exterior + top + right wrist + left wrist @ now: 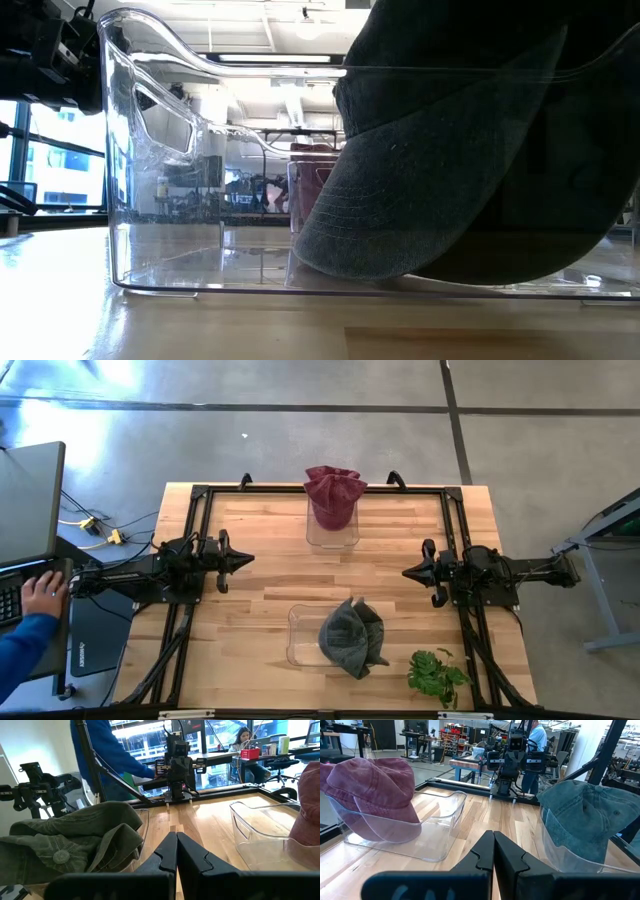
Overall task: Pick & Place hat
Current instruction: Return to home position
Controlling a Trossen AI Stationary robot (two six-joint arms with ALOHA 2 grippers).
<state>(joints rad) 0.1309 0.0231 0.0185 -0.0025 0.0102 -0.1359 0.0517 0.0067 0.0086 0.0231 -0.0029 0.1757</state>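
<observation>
A dark grey-green cap [352, 637] sits in a clear bin [300, 635] near the table's near edge, its brim pointing down inside the bin; the low view shows the cap [450, 160] close up. A maroon cap [334, 495] rests in a second clear bin [332, 535] at the far edge. My left gripper [248, 559] hovers shut at the table's left, my right gripper [408, 572] shut at the right, both apart from the caps. Each wrist view shows its own fingers closed together [493, 852] [176, 851].
A small green leafy plant sprig [436, 676] lies at the table's near right corner. Bare wood lies between the two bins in the table's middle [330, 575]. A person's hand [44, 594] rests on a keyboard left of the table.
</observation>
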